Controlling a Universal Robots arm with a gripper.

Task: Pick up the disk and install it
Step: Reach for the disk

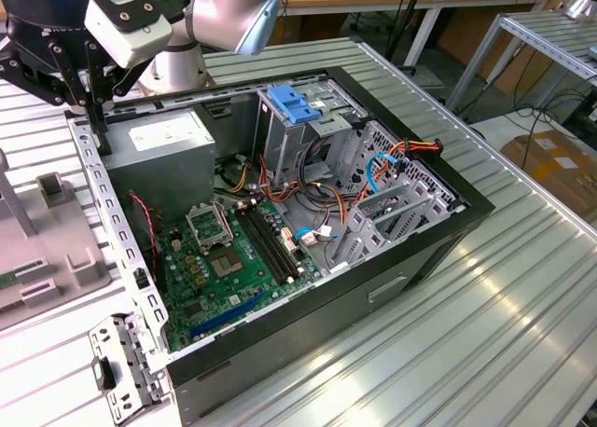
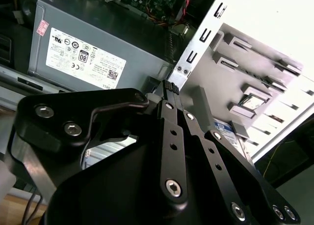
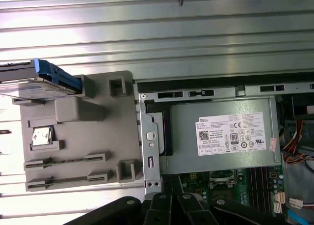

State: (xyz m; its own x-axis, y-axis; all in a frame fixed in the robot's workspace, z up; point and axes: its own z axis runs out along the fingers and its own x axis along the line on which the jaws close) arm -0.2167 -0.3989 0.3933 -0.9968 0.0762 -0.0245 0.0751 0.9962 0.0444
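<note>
Pincer: gripper [image 2: 171, 87] fingers together, nothing between them, above the computer case [image 1: 466, 208] wall beside the power supply [image 3: 221, 136]
Disk: the disk [image 3: 29, 82] lies on the grey holder [image 3: 73, 136] outside the case, at the holder's far corner
Bearing: across the holder from the gripper, well apart
Long axis: blue rail appears to run crosswise to the case wall
</note>
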